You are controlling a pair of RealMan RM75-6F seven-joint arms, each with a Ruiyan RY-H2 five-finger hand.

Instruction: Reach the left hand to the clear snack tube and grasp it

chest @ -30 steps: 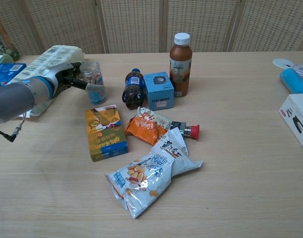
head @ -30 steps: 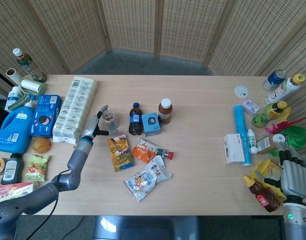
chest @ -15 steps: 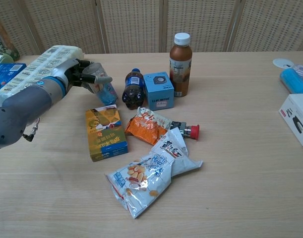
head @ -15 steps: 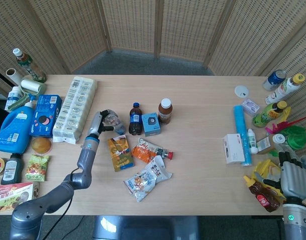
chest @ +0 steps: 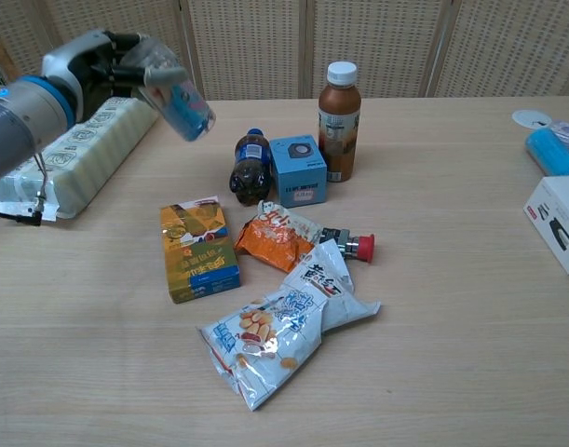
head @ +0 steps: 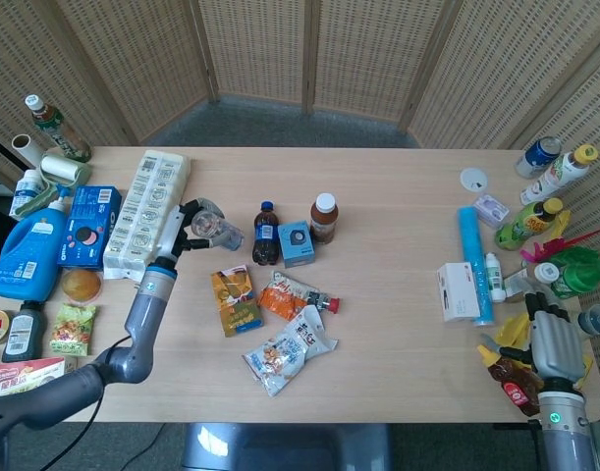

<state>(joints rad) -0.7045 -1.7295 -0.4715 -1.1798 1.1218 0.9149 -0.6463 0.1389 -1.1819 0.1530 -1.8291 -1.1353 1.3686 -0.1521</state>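
Observation:
My left hand (chest: pixel 98 63) grips the clear snack tube (chest: pixel 177 93) and holds it tilted in the air above the table's back left. In the head view the left hand (head: pixel 187 223) shows beside the white carton, with the snack tube (head: pixel 213 230) sticking out to its right. My right hand (head: pixel 553 345) hangs at the table's right edge beside the yellow sauce bottles, fingers curled in with nothing in them.
A white carton (chest: pixel 70 154) lies under the lifted hand. A cola bottle (chest: pixel 251 168), blue box (chest: pixel 297 169) and brown drink bottle (chest: pixel 339 108) stand right of it. Snack packets (chest: pixel 284 326) and a yellow box (chest: pixel 200 250) lie in front.
The left hand closed around the snack tube, then lifted it up off the table and tilted it. The right hand shifted slightly.

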